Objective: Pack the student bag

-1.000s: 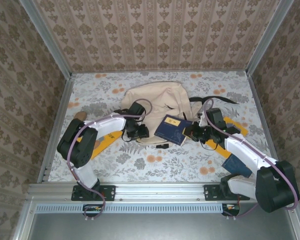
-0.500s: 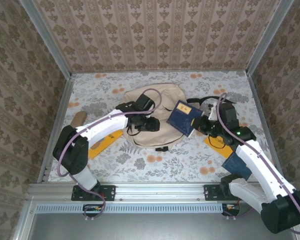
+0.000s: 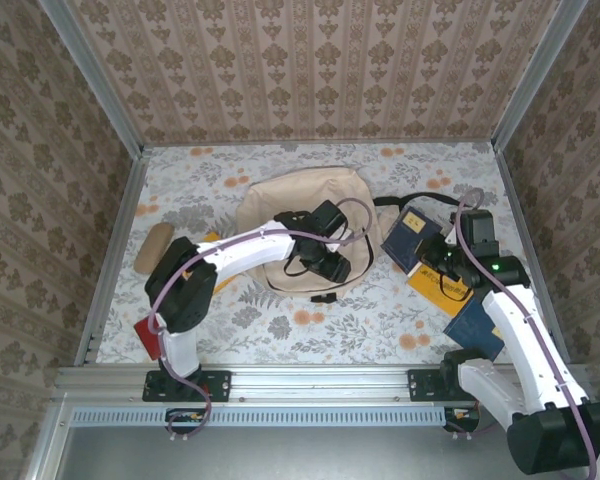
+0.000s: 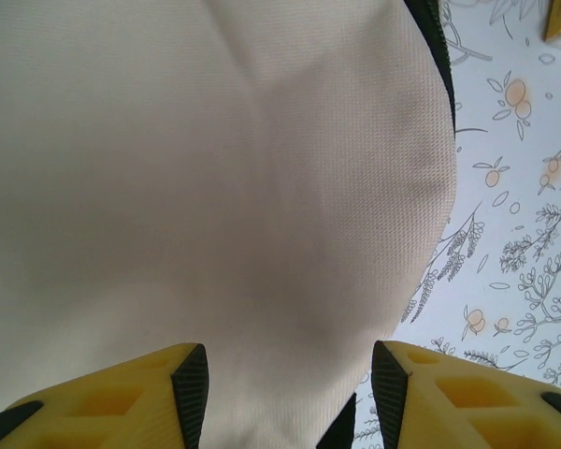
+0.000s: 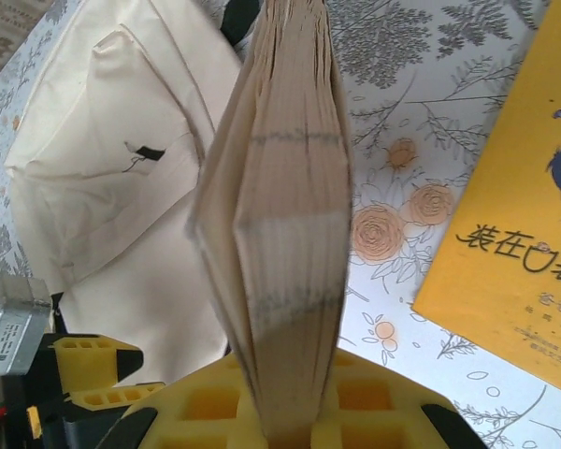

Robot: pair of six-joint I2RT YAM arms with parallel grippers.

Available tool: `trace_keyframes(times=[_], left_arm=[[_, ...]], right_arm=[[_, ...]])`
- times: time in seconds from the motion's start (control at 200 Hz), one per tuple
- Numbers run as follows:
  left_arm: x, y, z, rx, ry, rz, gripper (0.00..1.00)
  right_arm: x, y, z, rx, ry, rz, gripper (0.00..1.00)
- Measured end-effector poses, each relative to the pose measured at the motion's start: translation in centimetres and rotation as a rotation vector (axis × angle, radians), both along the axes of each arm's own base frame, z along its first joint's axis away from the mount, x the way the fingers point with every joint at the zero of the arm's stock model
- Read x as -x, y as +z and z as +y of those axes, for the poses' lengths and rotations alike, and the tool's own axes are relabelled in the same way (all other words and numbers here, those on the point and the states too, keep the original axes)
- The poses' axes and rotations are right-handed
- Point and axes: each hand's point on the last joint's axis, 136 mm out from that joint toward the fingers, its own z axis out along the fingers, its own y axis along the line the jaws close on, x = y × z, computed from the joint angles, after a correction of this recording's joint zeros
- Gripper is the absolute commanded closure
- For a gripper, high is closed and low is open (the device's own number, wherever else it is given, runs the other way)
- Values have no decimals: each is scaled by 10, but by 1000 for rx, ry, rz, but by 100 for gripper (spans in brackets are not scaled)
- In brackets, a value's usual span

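Student bag (image 3: 298, 205), from above, lies flat mid-tabletop (image 3: 310, 330), long axis left-right, black strap trailing right; the left arm (image 3: 250, 245) reaches across it. Left wrist: left claw (image 4: 290, 383) released, jaws apart over beige fabric. Right wrist: right claw (image 5: 285, 412) clenched on an upright book (image 5: 280, 234) — just right of the bag.

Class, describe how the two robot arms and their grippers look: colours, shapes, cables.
The left arm and right arm have white links, bulky black joints and a looping mauve cable each. The right one shows a small green light. The left gripper and right gripper have yellow fingers with recessed pockets.
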Motion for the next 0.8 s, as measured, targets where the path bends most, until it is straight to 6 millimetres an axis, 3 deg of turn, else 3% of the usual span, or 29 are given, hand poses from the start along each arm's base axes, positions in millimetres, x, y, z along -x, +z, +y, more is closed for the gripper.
trace_keyframes(times=[0.205, 0.4, 0.8], left_arm=[[4, -4, -13, 24, -82, 16, 47], [9, -10, -16, 26, -133, 37, 41], [0, -20, -9, -4, -133, 52, 75]], right_arm=[[4, -5, -6, -1, -19, 10, 100], [7, -11, -5, -7, -16, 26, 100], [11, -18, -1, -29, -2, 43, 100]])
